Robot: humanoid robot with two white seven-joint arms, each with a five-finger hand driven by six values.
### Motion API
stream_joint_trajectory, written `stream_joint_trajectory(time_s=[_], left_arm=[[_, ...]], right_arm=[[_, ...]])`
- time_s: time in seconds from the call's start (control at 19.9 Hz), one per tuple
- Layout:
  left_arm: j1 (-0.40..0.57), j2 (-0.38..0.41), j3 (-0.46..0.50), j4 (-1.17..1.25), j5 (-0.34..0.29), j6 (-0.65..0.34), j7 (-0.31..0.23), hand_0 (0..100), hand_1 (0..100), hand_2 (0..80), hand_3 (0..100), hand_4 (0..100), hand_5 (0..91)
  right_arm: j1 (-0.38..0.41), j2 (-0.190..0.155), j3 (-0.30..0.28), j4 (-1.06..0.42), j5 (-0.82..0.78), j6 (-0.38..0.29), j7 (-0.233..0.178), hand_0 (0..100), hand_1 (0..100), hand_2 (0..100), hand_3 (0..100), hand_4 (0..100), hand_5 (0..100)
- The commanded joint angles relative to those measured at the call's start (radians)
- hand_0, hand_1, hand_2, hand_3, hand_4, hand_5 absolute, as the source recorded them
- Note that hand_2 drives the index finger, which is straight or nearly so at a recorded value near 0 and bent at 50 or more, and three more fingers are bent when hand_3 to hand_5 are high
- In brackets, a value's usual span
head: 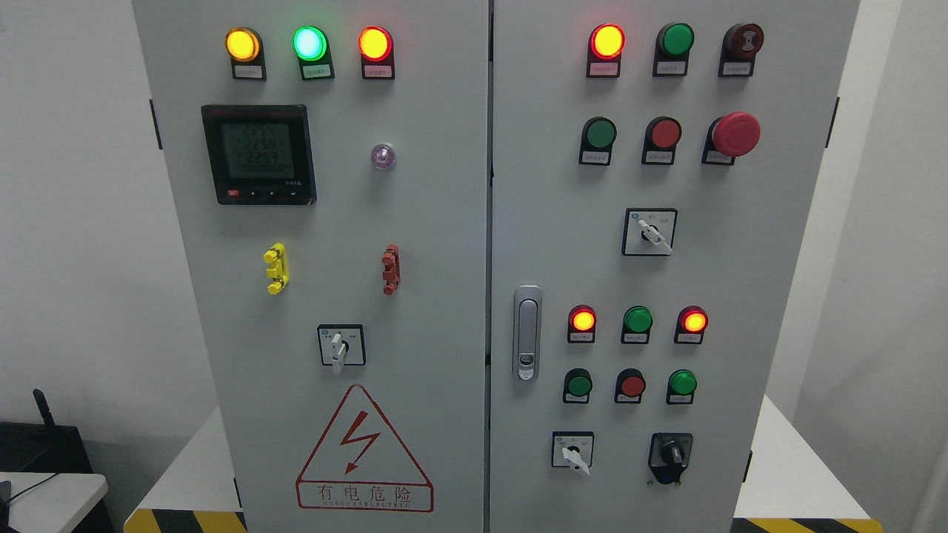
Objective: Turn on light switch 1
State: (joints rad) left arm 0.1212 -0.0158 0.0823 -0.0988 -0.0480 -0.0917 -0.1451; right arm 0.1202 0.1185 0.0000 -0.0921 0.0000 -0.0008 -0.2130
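Observation:
A grey two-door electrical cabinet fills the head view. Its right door carries a top row with a lit red lamp, a dark green lamp and a buzzer. Below sit a green push button, a red push button and a red mushroom stop button. Lower down are lit red lamps, a green lamp, and small buttons. Which control is light switch 1 cannot be told. Neither hand shows.
Rotary selector switches dot both doors. The left door holds a digital meter, three lit lamps, yellow and red clips, and a warning triangle. A door handle sits beside the centre seam.

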Motion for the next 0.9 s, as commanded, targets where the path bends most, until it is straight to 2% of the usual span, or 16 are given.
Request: stream_joint_trajectory(time_s=[0.0, 0.65, 0.85], left_arm=[[0.011, -0.009, 0.005, 0.001, 0.005, -0.010, -0.002, 28, 1, 0.0, 0, 0, 0.0], [0.011, -0.009, 0.010, -0.001, 0.005, -0.010, -0.002, 28, 2, 0.0, 0, 1, 0.0], [0.011, -0.007, 0.106, -0.031, -0.006, -0.014, -0.002, 28, 2, 0.0, 0, 1, 0.0]], right_arm=[[-0.001, 0.000, 0.023, 0.000, 0.005, 0.001, 0.000, 12, 39, 0, 0, 0, 0], [-0.001, 0.001, 0.023, 0.000, 0.005, 0.001, 0.000, 12, 39, 0, 0, 0, 0], [-0.001, 0.000, 0.023, 0.000, 0.005, 0.001, 0.000, 12, 39, 0, 0, 0, 0]])
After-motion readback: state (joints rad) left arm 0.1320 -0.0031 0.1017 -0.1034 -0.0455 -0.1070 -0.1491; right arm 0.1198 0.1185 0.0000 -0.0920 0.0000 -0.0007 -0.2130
